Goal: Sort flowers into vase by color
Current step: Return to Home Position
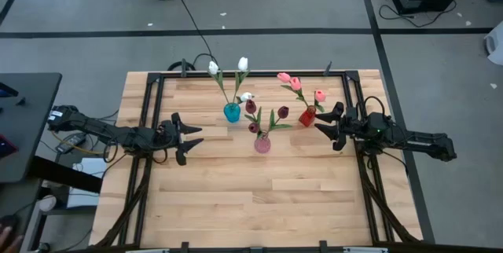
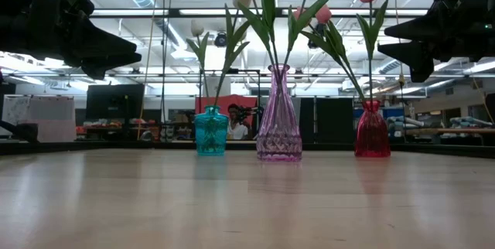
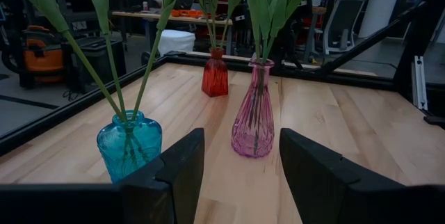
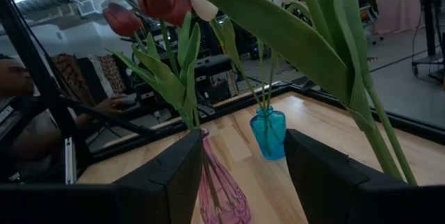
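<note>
Three glass vases stand upright on the table, each holding tulips by their stems. The teal vase (image 1: pixel 232 112) holds white tulips (image 1: pixel 214 68). The pink vase (image 1: pixel 262 144) holds dark maroon tulips (image 1: pixel 282 112). The red vase (image 1: pixel 307 116) holds pink tulips (image 1: pixel 296 83). My left gripper (image 1: pixel 191 136) is open, left of the pink vase, above the table. My right gripper (image 1: pixel 321 119) is open, just right of the red vase. In the low view the vases stand in a row: teal (image 2: pixel 210 131), pink (image 2: pixel 278 114), red (image 2: pixel 372 130).
A black frame (image 1: pixel 236 75) runs along the table's far edge and down both sides. Bare wood (image 1: pixel 259 198) stretches across the near half of the table. A person (image 4: pixel 14 78) sits beyond the table in the right wrist view.
</note>
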